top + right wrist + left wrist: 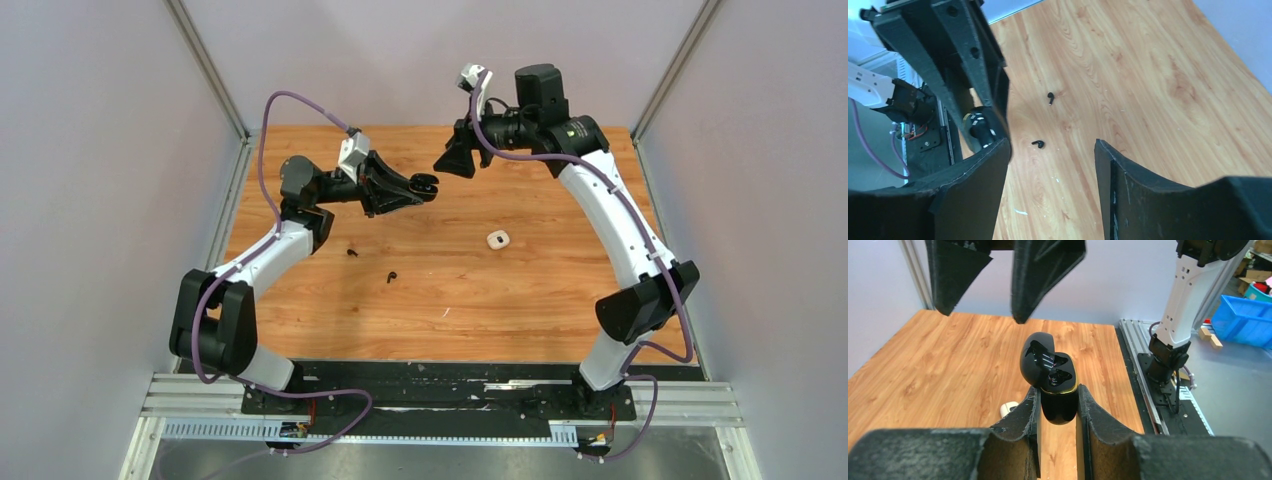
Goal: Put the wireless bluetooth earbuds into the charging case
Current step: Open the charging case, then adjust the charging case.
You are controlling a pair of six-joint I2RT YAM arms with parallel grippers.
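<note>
My left gripper [413, 189] is raised above the table and shut on a black charging case [1054, 385] with its lid open and both wells empty. It also shows in the top view [428, 182]. My right gripper [453, 160] is open and empty, hanging just beyond the case; its fingers [1040, 275] show in the left wrist view. Two black earbuds lie apart on the wood, one [352, 252] [1050, 97] further left, the other [390, 277] [1038, 144] nearer. No white earbuds show on their own.
A small white case [498, 240] lies on the wooden table [560, 300] right of centre, partly seen behind my left finger [1007, 408]. Grey walls enclose the table on three sides. A blue bin [1245, 320] stands beyond the rail.
</note>
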